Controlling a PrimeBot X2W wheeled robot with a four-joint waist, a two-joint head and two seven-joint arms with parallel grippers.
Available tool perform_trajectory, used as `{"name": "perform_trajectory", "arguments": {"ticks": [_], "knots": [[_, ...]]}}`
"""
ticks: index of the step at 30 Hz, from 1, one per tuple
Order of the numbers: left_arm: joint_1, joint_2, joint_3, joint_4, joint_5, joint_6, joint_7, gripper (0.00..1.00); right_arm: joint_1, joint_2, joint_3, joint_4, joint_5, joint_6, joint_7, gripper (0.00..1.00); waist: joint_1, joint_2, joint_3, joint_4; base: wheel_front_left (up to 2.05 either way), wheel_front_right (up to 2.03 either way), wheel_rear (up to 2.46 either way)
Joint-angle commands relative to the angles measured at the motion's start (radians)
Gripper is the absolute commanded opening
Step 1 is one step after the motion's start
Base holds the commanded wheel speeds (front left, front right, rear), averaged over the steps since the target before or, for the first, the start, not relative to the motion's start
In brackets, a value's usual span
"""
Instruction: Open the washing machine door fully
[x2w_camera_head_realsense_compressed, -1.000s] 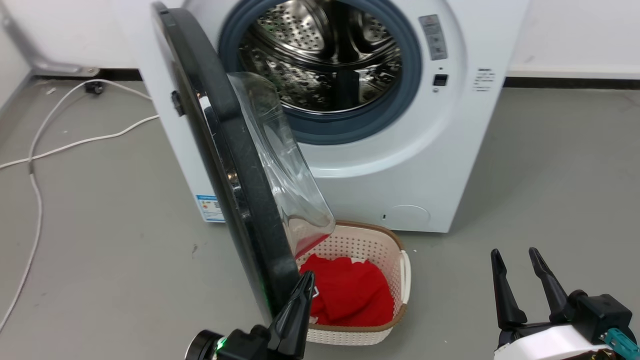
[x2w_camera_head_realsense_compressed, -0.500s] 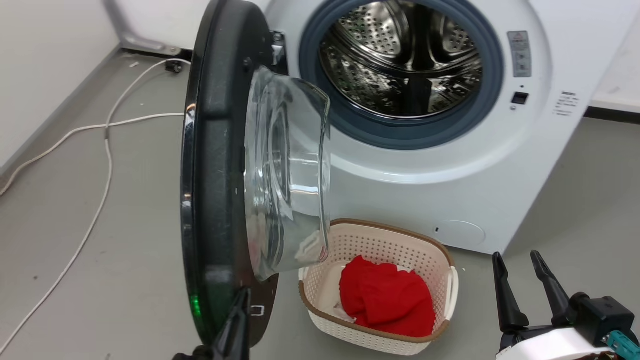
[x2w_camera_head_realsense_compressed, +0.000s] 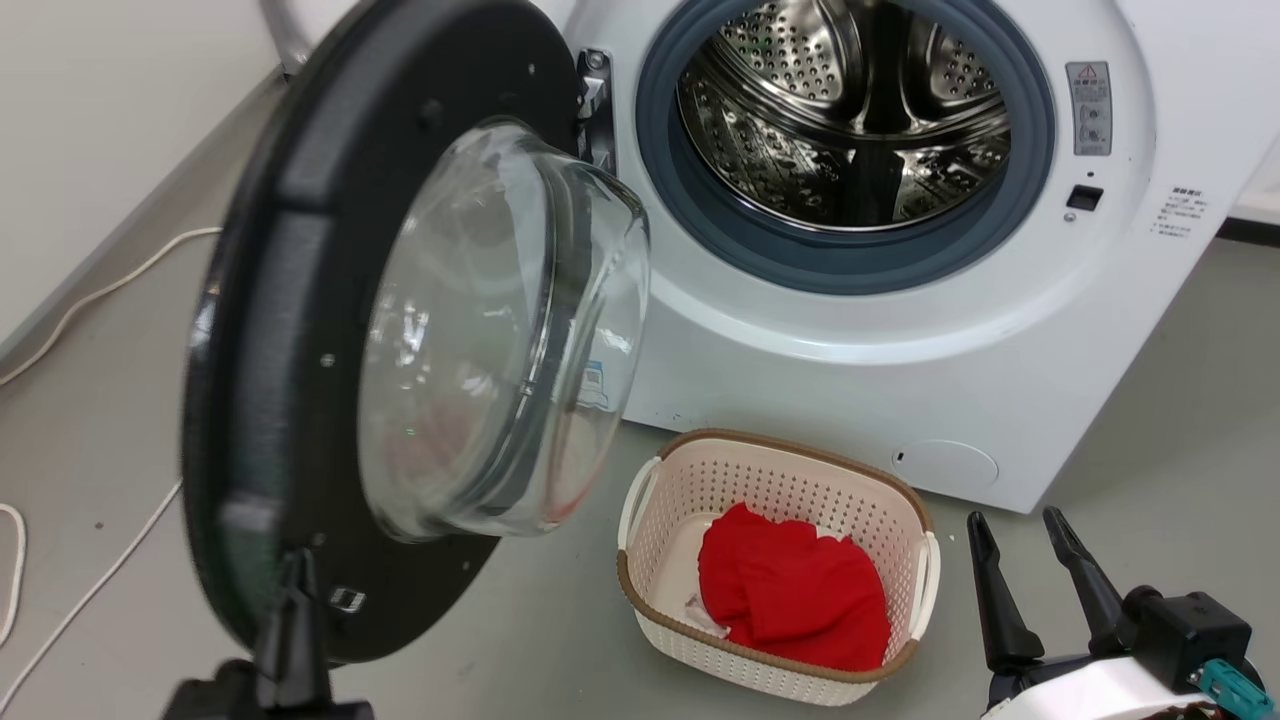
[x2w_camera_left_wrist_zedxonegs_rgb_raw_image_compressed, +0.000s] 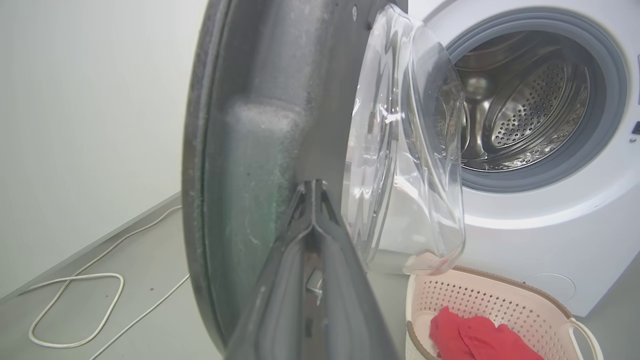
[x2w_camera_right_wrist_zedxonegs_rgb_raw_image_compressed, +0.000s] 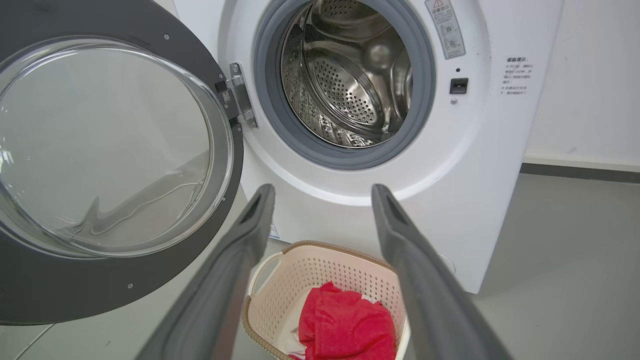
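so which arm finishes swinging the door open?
Left. The left gripper, fingers together, sits at the inner face of the washing machine door, near its lower rim, placed to push it wider. The right gripper hangs open beyond the laundry basket, away from the door.

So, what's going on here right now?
The left gripper, fingers closed together, is against the inner face of the washing machine door near its lower rim, apparently pushing it. The door stands wide open, swung away from the washing machine, with the steel drum exposed. The right gripper hangs open and idle beside a cream basket holding red cloth.
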Motion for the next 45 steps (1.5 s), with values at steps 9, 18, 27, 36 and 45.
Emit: {"name": "perform_trajectory", "arguments": {"ticks": [9,18,27,36,45], "knots": [[-0.175,0.077,0.188,0.129,-0.072,-0.006,0.002,0.00,-0.028,0.002,0.003,-0.019,-0.013,-0.001,0.025,1.00,0.0001,0.0000,0.065,-0.044,0.00,0.00,0.00],[-0.305,0.180,0.342,0.296,-0.108,-0.071,0.002,0.00,-0.069,0.002,0.018,-0.040,-0.036,-0.001,0.054,1.00,0.0001,0.0000,0.145,-0.081,0.00,0.00,0.00],[-0.450,0.293,0.423,0.495,-0.109,-0.152,0.002,0.00,-0.095,0.002,0.022,-0.045,-0.046,-0.001,0.054,1.00,0.0001,0.0000,0.183,-0.094,0.00,0.00,0.00],[-0.500,0.300,0.462,0.560,-0.074,-0.191,0.002,0.00,-0.101,0.002,0.037,-0.039,-0.036,-0.001,0.037,1.00,0.0001,0.0000,0.173,-0.106,0.00,0.00,0.00],[-0.318,0.144,0.532,0.358,-0.022,-0.234,0.002,0.00,-0.078,0.002,0.036,-0.010,-0.015,-0.001,0.011,1.00,0.0001,0.0000,0.098,-0.124,0.00,0.00,0.00]]}}
